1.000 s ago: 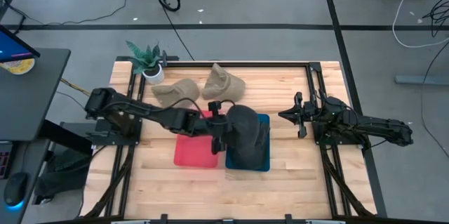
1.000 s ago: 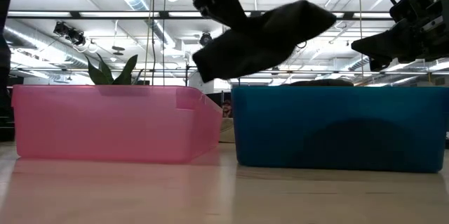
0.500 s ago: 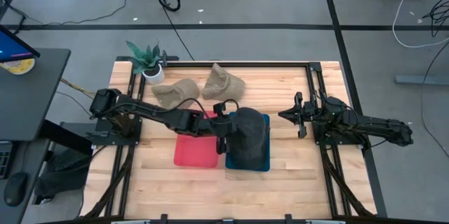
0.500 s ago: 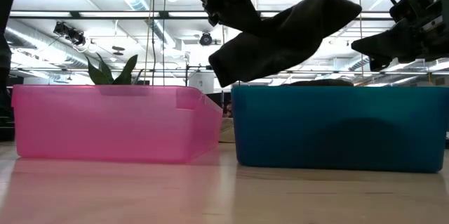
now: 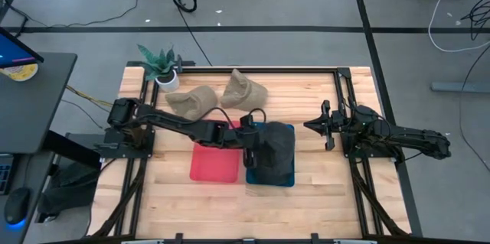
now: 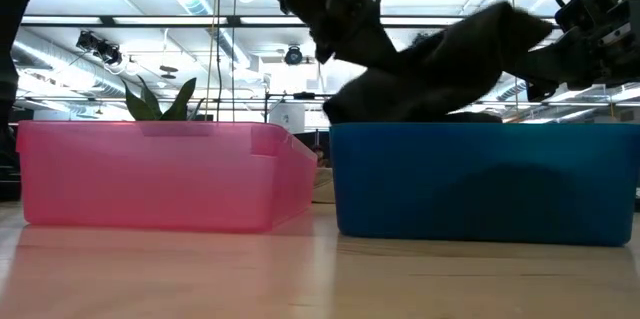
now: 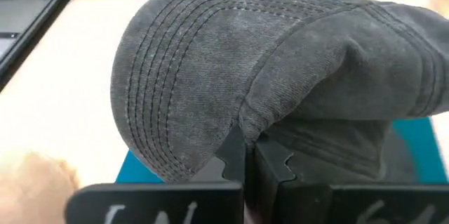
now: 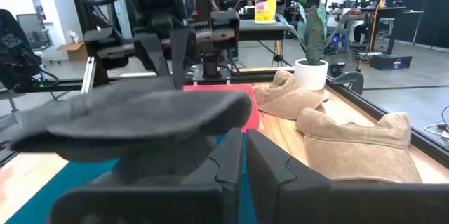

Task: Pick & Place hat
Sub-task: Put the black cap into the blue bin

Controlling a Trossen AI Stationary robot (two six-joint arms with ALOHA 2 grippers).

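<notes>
dark grey stitched hat point(image 5: 272, 146) draped over blue bin point(image 5: 289, 177) at table centre, tilted, edge pinched by left gripper point(image 5: 249, 141), two tan hats point(image 5: 217, 95) lying behind bins

text: none legible | labels: none legible | numbers: none | signs: none

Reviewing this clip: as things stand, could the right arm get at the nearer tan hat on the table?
Probably yes. The right gripper waits at the table's right side, and bare tabletop lies between it and the tan hat. The left gripper, holding the dark hat over the blue bin, works off that path.
</notes>
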